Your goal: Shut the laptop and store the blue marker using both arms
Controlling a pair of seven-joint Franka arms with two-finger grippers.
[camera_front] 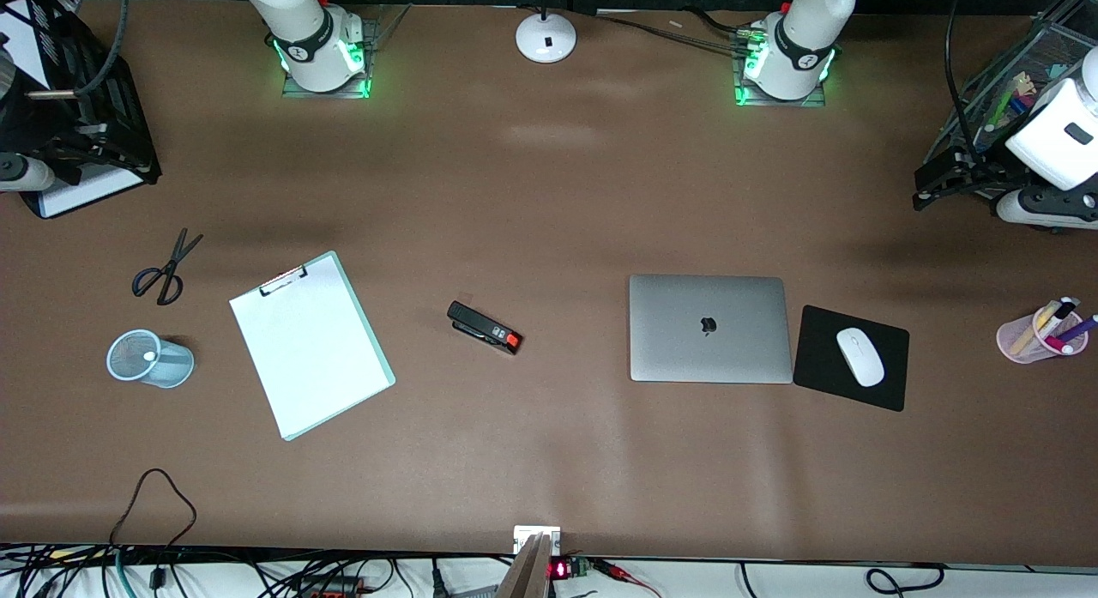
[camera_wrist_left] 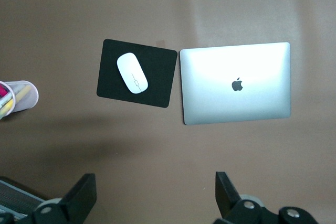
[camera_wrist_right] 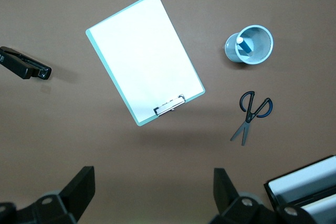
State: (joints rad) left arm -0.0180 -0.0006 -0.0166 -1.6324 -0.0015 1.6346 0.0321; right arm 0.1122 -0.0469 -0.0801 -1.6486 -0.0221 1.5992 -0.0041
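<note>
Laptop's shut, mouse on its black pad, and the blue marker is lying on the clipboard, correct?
Not quite. The blue marker stands in the blue mesh cup, as the right wrist view shows; the clipboard is bare. The laptop is shut and the mouse sits on its pad.

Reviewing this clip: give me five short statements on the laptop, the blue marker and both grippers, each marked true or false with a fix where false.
1. The laptop lies shut. True.
2. The blue marker lies on the clipboard. False: it stands in the blue mesh cup.
3. The left gripper is open, holding nothing. True.
4. The right gripper grips the scissors. False: it is open; the scissors lie on the table.
5. The mouse sits on the laptop. False: it is on the mouse pad.
</note>
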